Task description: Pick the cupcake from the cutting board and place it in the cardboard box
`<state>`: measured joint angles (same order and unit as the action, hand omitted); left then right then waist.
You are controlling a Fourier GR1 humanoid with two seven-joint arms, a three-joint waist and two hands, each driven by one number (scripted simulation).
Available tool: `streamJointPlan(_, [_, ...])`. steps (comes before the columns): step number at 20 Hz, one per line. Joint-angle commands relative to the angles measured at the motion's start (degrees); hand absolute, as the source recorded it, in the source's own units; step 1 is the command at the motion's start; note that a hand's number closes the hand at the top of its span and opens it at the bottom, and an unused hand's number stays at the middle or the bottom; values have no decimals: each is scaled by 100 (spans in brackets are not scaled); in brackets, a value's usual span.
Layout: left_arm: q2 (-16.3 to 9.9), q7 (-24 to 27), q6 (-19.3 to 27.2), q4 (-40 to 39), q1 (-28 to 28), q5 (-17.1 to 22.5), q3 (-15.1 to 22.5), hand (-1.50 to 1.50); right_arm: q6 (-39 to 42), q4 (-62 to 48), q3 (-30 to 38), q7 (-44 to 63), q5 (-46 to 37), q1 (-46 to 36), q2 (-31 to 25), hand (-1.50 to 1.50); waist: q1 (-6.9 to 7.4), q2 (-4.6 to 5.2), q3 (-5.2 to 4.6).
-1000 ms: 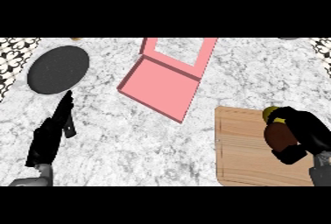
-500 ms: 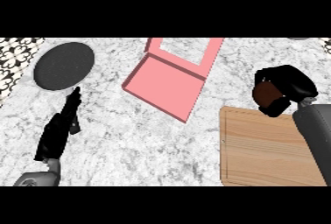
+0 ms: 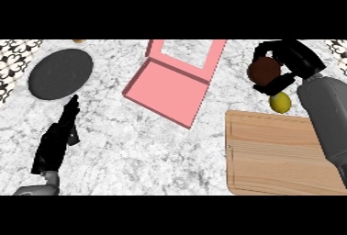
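My right hand (image 3: 293, 57) is raised at the upper right, beyond the far edge of the wooden cutting board (image 3: 281, 153), with its fingers curled round the brown cupcake (image 3: 264, 70). The cupcake hangs to the right of the pink box (image 3: 177, 78), which lies open with its lid folded back toward the far side. The cutting board at the lower right is bare. My left hand (image 3: 59, 137) rests open at the lower left, fingers straight and pointing up toward the dark plate.
A dark grey round plate (image 3: 60, 74) lies at the upper left. A small yellow lemon-like object (image 3: 280, 102) sits on the marble counter just past the board's far edge, below my right hand. A patterned wall strip (image 3: 13, 57) borders the left.
My right hand has lifted the cupcake off the cutting board and carried it up and away, toward the far side of the counter. The yellow object has come into sight. The left hand barely moved.
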<state>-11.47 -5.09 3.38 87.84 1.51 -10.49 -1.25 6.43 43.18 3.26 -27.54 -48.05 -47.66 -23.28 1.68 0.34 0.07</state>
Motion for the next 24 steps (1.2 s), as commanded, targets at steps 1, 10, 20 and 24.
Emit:
streamJointPlan(1, [-54, -106, -46, 130, 30, 64, -73, 0, 520, -39, 510, -544, 846, -517, 232, 150, -18, -17, 1])
streamJointPlan(10, [175, 70, 67, 6, -246, -98, 45, 0, 1317, 704, 347, 251, 1277, -1076, 931, 150, -114, -36, -10])
streamJointPlan(20, [2, -111, -202, 377, -394, 34, -108, 0, 889, 595, -27, 1641, 927, -1776, 1816, 150, -69, -33, -9])
streamJointPlan(24, [-103, -141, -240, -22, 251, 112, -332, 0, 674, -503, 54, 1658, 805, -2545, 2007, 150, 5, 17, -11])
